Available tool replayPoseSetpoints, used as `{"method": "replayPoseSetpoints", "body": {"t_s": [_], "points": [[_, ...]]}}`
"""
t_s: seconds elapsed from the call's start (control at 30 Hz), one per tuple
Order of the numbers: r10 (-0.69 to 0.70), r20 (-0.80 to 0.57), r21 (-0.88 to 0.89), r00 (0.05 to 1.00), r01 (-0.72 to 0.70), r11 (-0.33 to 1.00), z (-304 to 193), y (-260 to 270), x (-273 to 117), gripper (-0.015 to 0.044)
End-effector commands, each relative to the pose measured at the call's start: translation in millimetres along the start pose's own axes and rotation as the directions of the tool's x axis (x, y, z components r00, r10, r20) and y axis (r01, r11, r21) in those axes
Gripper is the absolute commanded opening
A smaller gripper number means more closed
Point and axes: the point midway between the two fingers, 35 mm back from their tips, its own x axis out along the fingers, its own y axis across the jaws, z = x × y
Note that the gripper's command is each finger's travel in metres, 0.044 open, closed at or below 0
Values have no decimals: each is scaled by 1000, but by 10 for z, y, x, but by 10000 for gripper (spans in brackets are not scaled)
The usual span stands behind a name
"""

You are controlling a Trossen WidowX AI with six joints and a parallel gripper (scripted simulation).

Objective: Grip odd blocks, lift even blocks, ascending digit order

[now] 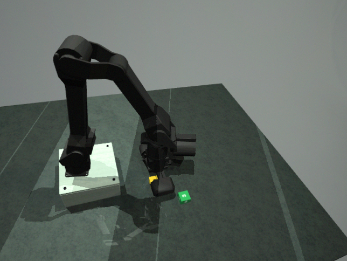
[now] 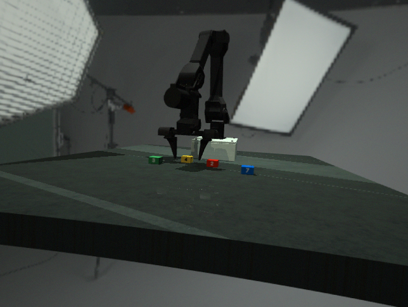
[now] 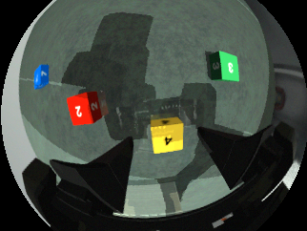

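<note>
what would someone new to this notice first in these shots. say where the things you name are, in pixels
Most likely the dark arm [image 1: 120, 66] [image 2: 216, 66], arching from a pale box [image 1: 108, 179] [image 2: 227, 150] to the table, its fingers spread either side of the yellow 4 block [image 1: 152, 179] [image 2: 186, 159] [image 3: 167, 136]. Next, the bright blocks: green 3 [image 1: 184, 197] [image 2: 155, 160] [image 3: 225, 66] on one side of it, red 2 [image 2: 212, 163] [image 3: 83, 109] and blue 7 [image 2: 247, 170] [image 3: 41, 76] on the other. Behind, two big glowing panels flank the arm in the exterior view.
</note>
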Motion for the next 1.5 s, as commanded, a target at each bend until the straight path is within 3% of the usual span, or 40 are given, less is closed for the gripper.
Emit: {"method": "replayPoseSetpoints", "body": {"t_s": [0.0, 0.13, 0.23, 0.3, 0.47, 0.6, 0.97, 1.17, 1.47], "points": [[-4, -1, 3, 1000, 4, 1000, -1, -6, -16, 400], [-4, -1, 3, 1000, 4, 1000, 2, -6, -340, 400], [-4, -1, 3, 1000, 4, 1000, 1, -5, -361, 400], [-4, -1, 3, 1000, 4, 1000, 18, -10, -461, 348], [-4, -1, 3, 1000, 4, 1000, 10, -4, -1146, 216], [-4, -1, 3, 1000, 4, 1000, 5, -3, -1174, 120], [2, 6, -13, 1000, -2, 1000, 156, 113, -1192, 120], [28, 24, -70, 999, -26, 997, 641, 659, -1231, 120], [18, 10, -10, 1000, -18, 1000, 1088, 1672, -1226, 120]]}}
